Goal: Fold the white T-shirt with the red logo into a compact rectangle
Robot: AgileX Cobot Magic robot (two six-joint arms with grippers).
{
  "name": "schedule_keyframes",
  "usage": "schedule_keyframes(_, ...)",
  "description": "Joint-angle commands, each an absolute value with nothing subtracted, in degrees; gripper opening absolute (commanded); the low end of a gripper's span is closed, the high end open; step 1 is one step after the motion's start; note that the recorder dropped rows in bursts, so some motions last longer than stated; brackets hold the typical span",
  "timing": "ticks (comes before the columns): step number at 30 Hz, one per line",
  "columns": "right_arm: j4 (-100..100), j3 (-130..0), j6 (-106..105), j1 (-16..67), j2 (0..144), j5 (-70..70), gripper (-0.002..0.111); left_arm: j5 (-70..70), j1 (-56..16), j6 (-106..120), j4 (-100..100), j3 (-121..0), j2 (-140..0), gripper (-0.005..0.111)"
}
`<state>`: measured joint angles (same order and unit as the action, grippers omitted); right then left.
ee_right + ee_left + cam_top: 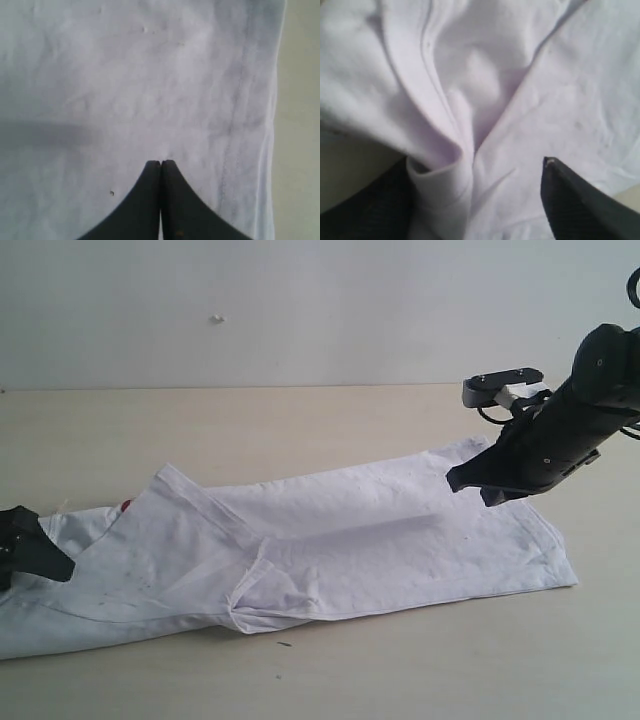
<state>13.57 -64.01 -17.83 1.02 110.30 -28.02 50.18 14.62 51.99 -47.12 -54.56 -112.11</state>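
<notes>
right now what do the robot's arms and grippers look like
Both are matte black. The right arm is a rounded tube with small screws, a grey bracket and thin black cables near its wrist. The right gripper tapers to two slim points; the left gripper looks blocky and black too.

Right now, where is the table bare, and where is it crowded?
Bare: the strip of table between the white T-shirt and the wall, and the near strip in front. Crowded: the band under the shirt, left gripper at one end, right gripper over the other.
</notes>
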Motion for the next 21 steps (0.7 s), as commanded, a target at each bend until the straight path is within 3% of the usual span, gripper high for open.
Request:
schedule_keyframes(1,13.50,-64.39,-18.34,1.04,110.00,-28.94,0.000,52.15,13.68,52.21,-47.86,-53.95,-113.07,0.048)
schedule_keyframes(6,14.75,-64.39,-18.34,1.04,110.00,-29.60,0.000,50.93,13.68,52.58,-48.94,-53.95,-113.07,0.001)
schedule_keyframes(21,14.75,-64.39,-18.34,1.04,110.00,-29.60,0.000,50.91,16.49,44.18,-39.30,-60.55,-110.27,0.000)
